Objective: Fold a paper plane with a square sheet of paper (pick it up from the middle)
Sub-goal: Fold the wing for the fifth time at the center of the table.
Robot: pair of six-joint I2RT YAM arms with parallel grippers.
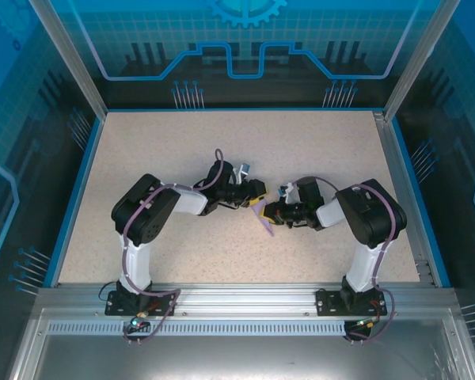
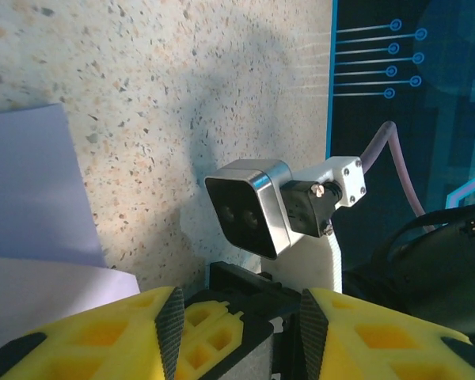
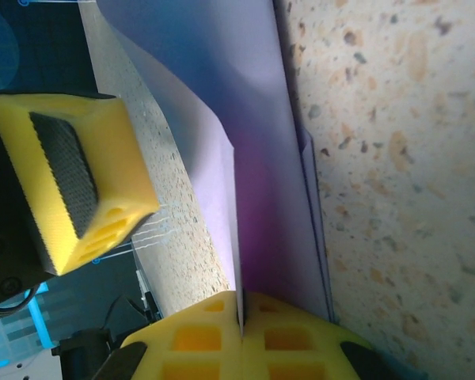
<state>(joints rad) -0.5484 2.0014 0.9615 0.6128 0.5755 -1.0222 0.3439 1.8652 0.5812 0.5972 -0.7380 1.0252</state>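
Observation:
The pale lavender paper [image 1: 265, 221] is folded lengthwise into a narrow, pointed plane shape and hangs between the two grippers at mid-table. My right gripper [image 3: 241, 305] is shut on its centre crease. The folded layers [image 3: 253, 119] run away from the jaws over the table. In the top view the right gripper [image 1: 271, 212] faces left. My left gripper [image 1: 257, 192] faces it from just beside the paper. The left gripper [image 2: 239, 305] is open, with nothing gripped. Part of the paper [image 2: 32, 198] lies to its left.
The speckled beige table [image 1: 182, 150] has a blue rim and glass walls around it. The two wrists nearly touch. The right wrist's camera [image 2: 249, 206] sits straight ahead of the left jaws, and one left finger [image 3: 71, 174] stands close beside the paper.

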